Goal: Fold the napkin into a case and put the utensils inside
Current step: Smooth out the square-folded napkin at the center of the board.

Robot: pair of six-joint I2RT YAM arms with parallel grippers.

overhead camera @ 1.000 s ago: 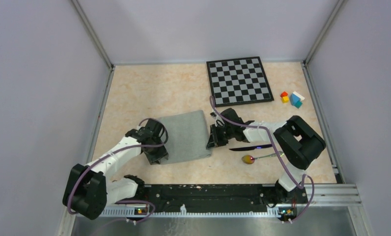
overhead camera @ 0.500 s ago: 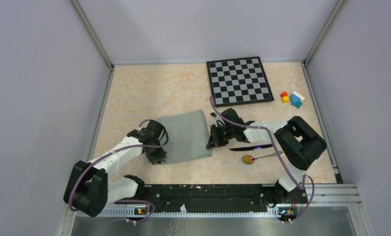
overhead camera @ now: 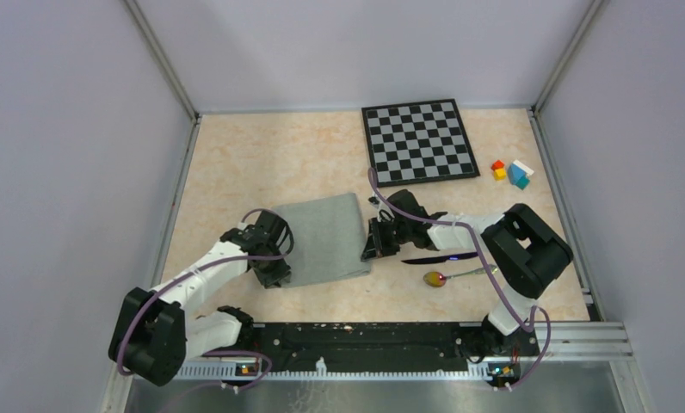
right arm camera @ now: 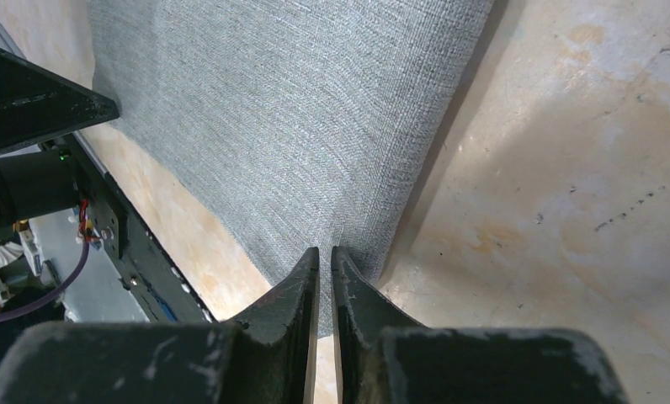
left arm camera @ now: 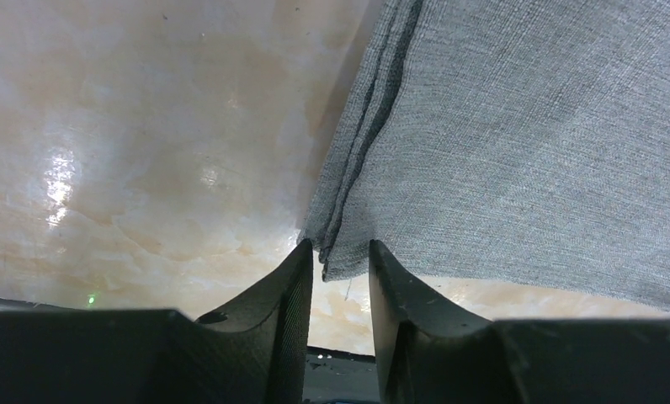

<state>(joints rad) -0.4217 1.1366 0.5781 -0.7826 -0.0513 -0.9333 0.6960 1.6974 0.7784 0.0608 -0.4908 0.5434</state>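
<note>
The napkin [overhead camera: 322, 237] lies folded in layers as a grey-green rectangle on the table. My left gripper [overhead camera: 275, 274] is at its near left corner. In the left wrist view its jaws [left arm camera: 340, 249] stand a little apart, and the layered corner of the napkin [left arm camera: 525, 151] lies between the tips. My right gripper [overhead camera: 373, 250] is at the near right corner. There its jaws [right arm camera: 325, 252] are nearly together, pinching the napkin [right arm camera: 298, 126] edge. The dark knife [overhead camera: 434, 258] and the spoon [overhead camera: 447, 277] lie just right of the right gripper, untouched.
A black-and-white chessboard [overhead camera: 419, 142] lies at the back right. Small coloured blocks [overhead camera: 511, 172] sit beside it near the right wall. Grey walls close in the table on three sides. The arms' base rail [overhead camera: 365, 340] runs along the near edge.
The left gripper's jaws have come closer together around the napkin's near left corner. The right arm, the napkin and the utensils have not moved.
</note>
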